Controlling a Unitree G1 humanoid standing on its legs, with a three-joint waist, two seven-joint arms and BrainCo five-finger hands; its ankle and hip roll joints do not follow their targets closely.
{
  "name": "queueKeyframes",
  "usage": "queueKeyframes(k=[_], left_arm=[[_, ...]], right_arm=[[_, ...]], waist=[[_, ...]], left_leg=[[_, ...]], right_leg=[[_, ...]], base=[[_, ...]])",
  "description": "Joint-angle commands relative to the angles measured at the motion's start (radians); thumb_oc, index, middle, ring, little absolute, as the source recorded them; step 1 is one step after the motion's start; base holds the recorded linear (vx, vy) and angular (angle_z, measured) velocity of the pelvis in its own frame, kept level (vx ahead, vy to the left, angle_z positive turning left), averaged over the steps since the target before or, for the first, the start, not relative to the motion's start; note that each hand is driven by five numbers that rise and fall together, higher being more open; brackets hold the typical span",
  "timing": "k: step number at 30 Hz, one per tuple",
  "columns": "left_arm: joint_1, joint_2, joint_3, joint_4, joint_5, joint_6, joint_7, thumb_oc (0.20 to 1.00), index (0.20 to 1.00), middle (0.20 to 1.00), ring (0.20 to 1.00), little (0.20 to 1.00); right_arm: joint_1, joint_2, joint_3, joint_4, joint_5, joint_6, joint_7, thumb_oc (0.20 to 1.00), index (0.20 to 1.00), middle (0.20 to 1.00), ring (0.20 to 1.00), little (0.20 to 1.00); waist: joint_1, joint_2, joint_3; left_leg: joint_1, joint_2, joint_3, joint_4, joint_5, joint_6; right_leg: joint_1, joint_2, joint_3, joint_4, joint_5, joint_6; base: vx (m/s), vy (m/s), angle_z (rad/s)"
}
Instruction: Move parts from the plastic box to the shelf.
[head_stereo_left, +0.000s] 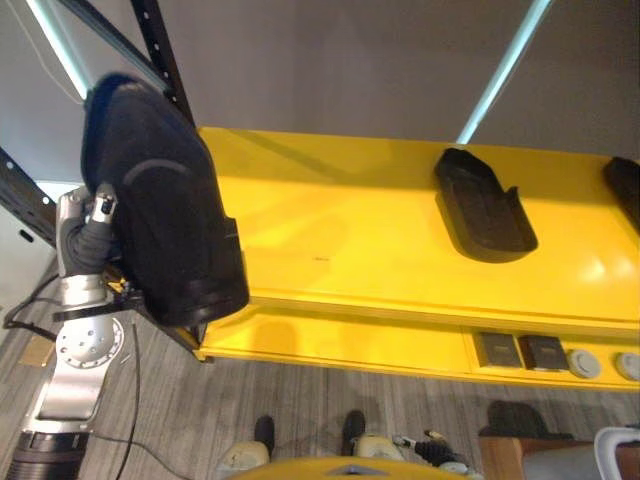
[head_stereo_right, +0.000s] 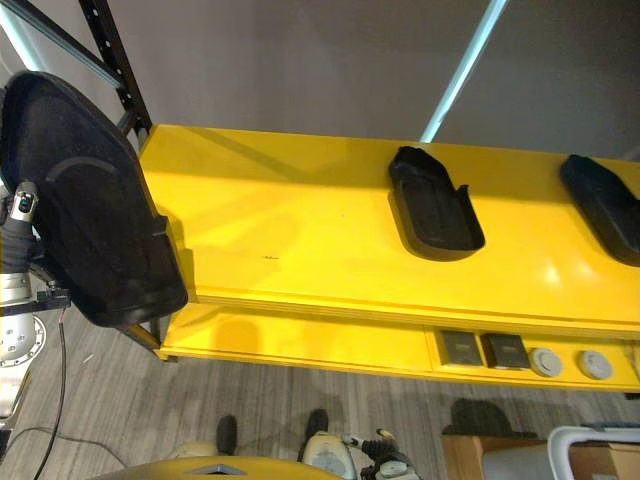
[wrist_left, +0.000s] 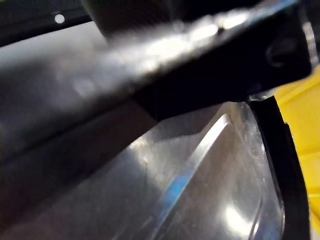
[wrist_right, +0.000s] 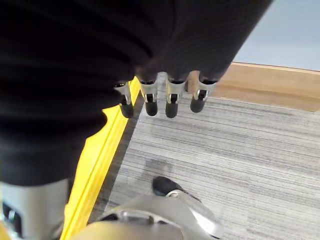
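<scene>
A large black moulded part (head_stereo_left: 165, 210) is held up at the left end of the yellow shelf (head_stereo_left: 350, 230), tilted, its lower edge overhanging the shelf's front corner. My left hand (head_stereo_left: 88, 240) grips this part by its left edge, with the fingers and silver wrist showing. The part's glossy inner face (wrist_left: 210, 190) appears close up in the left wrist view. A second black part (head_stereo_left: 482, 205) lies flat on the shelf right of centre. A third one (head_stereo_right: 605, 205) lies at the far right. My right hand (wrist_right: 170, 97) hangs over the grey floor with relaxed fingers, holding nothing.
A black rack upright (head_stereo_left: 165, 45) rises behind the shelf's left end. The lower shelf level carries two dark square pieces (head_stereo_left: 520, 350) and round grey pieces (head_stereo_left: 583, 362). A wooden box (head_stereo_left: 520, 455) and a pale plastic rim (head_stereo_left: 615, 450) stand at the bottom right.
</scene>
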Motion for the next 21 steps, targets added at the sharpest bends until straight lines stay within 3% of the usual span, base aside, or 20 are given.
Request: queueKeyframes(k=[1,6,10,21], left_arm=[[-0.076,0.017,0.021,-0.041,-0.129,-0.012,-0.079,0.200,0.200,0.200,0.200,0.200],[-0.183,0.107,-0.051,0.101,-0.236,0.019,-0.190,0.200,0.200,0.200,0.200,0.200],[-0.290,0.125,-0.119,0.242,-0.315,0.051,-0.231,0.200,0.200,0.200,0.200,0.200],[-0.668,0.243,-0.333,0.614,-0.392,0.126,-0.261,0.200,0.200,0.200,0.200,0.200]], right_arm=[[-0.026,-0.005,0.027,0.016,0.033,0.000,0.016,1.000,1.000,1.000,1.000,1.000],[-0.010,-0.018,0.045,0.007,0.030,0.003,0.057,1.000,1.000,1.000,1.000,1.000],[0.000,-0.012,0.073,0.004,0.021,0.005,0.078,1.000,1.000,1.000,1.000,1.000],[-0.045,-0.011,0.129,-0.048,0.051,-0.002,0.099,1.000,1.000,1.000,1.000,1.000]], waist=[[-0.030,-0.014,-0.020],[-0.066,-0.010,-0.033],[-0.093,-0.008,-0.046],[-0.135,-0.010,0.005]], left_leg=[[0.018,0.085,-0.018,-0.007,-0.069,-0.039],[0.017,0.103,0.008,-0.007,-0.077,-0.053],[0.018,0.113,0.020,-0.007,-0.082,-0.059],[-0.057,0.122,0.044,-0.007,-0.060,-0.061]], right_leg=[[0.119,0.001,0.001,-0.100,-0.080,0.046],[0.118,0.015,0.023,-0.122,-0.080,0.048],[0.116,0.020,0.035,-0.122,-0.090,0.050],[0.019,0.033,0.074,-0.122,-0.063,0.059]], base=[[0.11,-0.030,-0.08],[0.09,-0.011,-0.12],[0.06,-0.006,-0.18],[-0.05,-0.006,-0.10]])
